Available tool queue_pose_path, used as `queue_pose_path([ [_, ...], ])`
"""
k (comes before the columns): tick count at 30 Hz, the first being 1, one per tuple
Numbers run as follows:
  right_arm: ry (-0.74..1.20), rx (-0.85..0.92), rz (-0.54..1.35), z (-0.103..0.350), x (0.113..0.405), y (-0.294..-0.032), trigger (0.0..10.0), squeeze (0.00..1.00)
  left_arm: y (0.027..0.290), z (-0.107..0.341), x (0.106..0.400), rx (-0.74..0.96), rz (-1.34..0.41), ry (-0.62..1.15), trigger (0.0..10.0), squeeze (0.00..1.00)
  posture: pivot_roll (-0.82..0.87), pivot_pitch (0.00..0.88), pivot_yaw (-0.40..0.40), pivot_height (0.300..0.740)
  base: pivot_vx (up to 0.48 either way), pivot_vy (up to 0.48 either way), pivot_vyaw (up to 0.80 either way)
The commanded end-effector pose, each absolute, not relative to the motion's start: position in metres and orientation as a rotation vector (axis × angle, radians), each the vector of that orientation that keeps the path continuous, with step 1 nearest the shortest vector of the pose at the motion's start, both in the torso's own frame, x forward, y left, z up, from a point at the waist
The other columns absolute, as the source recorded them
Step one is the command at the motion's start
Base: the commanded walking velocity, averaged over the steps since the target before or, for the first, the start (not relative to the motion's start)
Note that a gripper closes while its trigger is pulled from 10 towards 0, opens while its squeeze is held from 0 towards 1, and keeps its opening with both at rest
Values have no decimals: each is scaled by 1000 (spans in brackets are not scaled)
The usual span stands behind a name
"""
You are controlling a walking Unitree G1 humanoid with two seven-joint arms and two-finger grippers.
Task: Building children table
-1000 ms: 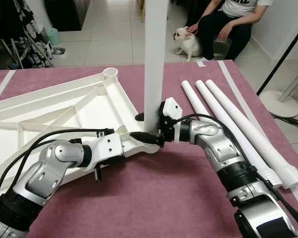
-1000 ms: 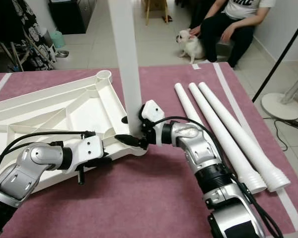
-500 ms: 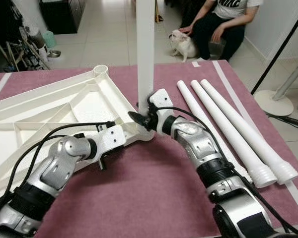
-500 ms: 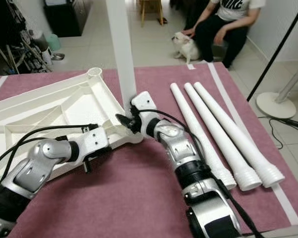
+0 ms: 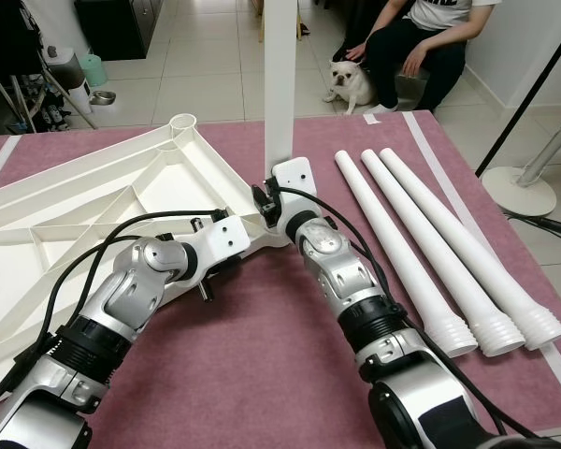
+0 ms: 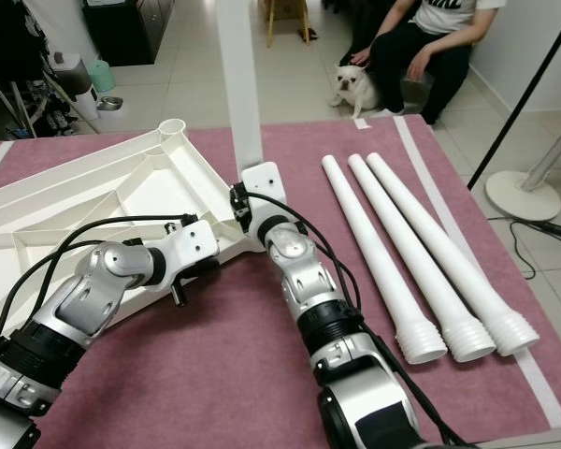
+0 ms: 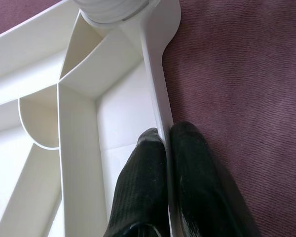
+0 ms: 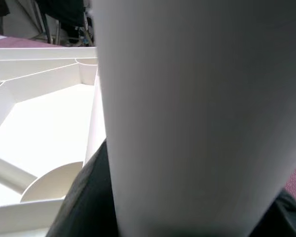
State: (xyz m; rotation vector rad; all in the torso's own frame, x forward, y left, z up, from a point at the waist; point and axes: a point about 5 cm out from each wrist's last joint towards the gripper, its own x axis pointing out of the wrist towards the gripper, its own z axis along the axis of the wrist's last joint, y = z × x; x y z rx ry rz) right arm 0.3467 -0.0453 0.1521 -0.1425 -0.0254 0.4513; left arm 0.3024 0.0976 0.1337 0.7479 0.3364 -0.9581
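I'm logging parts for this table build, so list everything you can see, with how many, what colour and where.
Tabletop: one, white, upside down on the mat, left.
Upright leg: one, white, standing in the tabletop's near corner.
Loose legs: three, white, lying side by side on the mat, right.
Mat: one, maroon, under everything.
Fan base: one, white, floor at right.
Dog: one, white, floor beyond the mat.
Person: one, seated, dark trousers, hand on the dog.
Left gripper: black fingers pinching the tabletop's rim.
Right gripper: black fingers around the upright leg's base.
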Motion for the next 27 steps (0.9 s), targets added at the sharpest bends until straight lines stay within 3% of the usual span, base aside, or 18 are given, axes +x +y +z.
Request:
queue_pose_path([
  [1, -11, -123, 641, 145, 332, -22, 10000, 1000, 75, 168, 298, 780, -1002, 109, 10000, 0, 91, 0, 68, 740, 0, 0, 0],
  [3, -40, -112, 725, 150, 327, -21, 10000, 1000, 76, 168, 297, 776, -1008, 111, 10000, 0, 94, 0, 66, 740, 0, 0, 0],
  [4, -52, -105, 757, 152, 325, -21, 10000, 0, 76, 168, 296, 776, -1013, 112, 10000, 0, 94, 0, 66, 740, 0, 0, 0],
  [8, -79, -109, 959, 158, 315, -33, 10000, 0, 82, 168, 285, 782, -1089, 101, 10000, 0, 94, 0, 67, 740, 0, 0, 0],
  [10, -79, -109, 959, 158, 315, -33, 10000, 0, 82, 168, 285, 782, -1089, 101, 10000, 0, 94, 0, 67, 740, 0, 0, 0],
  [13, -46, -178, 1206, 159, 304, -58, 10000, 0, 104, 166, 262, 831, -1209, 119, 10000, 0, 95, 0, 68, 740, 0, 0, 0],
  [18, -23, -197, 1300, 162, 303, -69, 10000, 0, 118, 163, 253, 851, -1245, 152, 10000, 0, 103, 0, 64, 740, 0, 0, 0],
  [19, -17, -203, 1322, 162, 303, -71, 3725, 0, 121, 163, 252, 851, -1242, 159, 10000, 0, 108, 0, 61, 740, 0, 0, 0],
  [20, -15, -203, 1335, 162, 303, -71, 0, 0, 123, 164, 252, 849, -1233, 163, 10000, 0, 110, 0, 59, 740, 0, 0, 0],
  [27, -1, -203, 1258, 157, 308, -61, 0, 0, 113, 168, 260, 817, -1175, 136, 10000, 0, 115, 0, 53, 740, 0, 0, 0],
])
